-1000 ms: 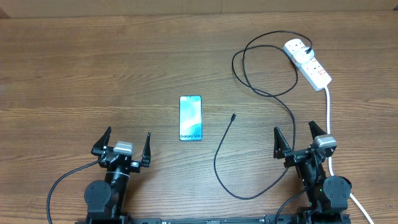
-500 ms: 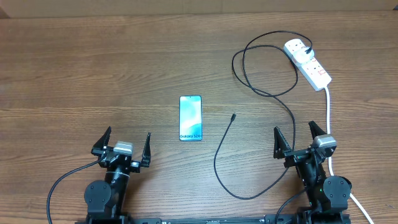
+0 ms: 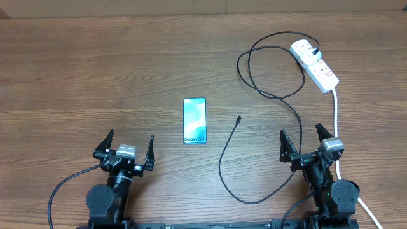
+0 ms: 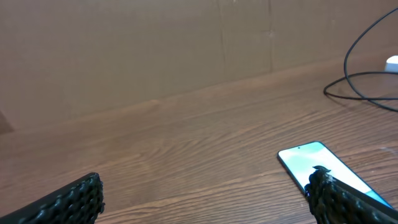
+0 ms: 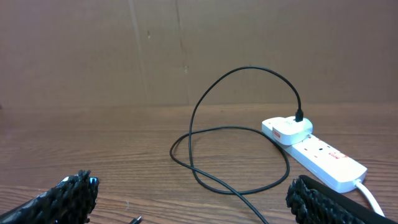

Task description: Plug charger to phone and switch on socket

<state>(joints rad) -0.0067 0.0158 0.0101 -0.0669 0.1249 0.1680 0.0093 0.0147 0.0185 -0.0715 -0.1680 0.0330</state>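
Note:
The phone lies flat mid-table, screen up, with "Galaxy S24" lettering at its near end; it also shows at the right of the left wrist view. The thin black charger cable loops from a white plug head in the socket at the far right down to its connector tip, which lies right of the phone. The tip shows at the bottom of the right wrist view, the socket at the right. My left gripper is open and empty near the front edge. My right gripper is open and empty.
The socket's thick white lead runs down the right side past my right arm. A brown wall stands along the table's far edge.

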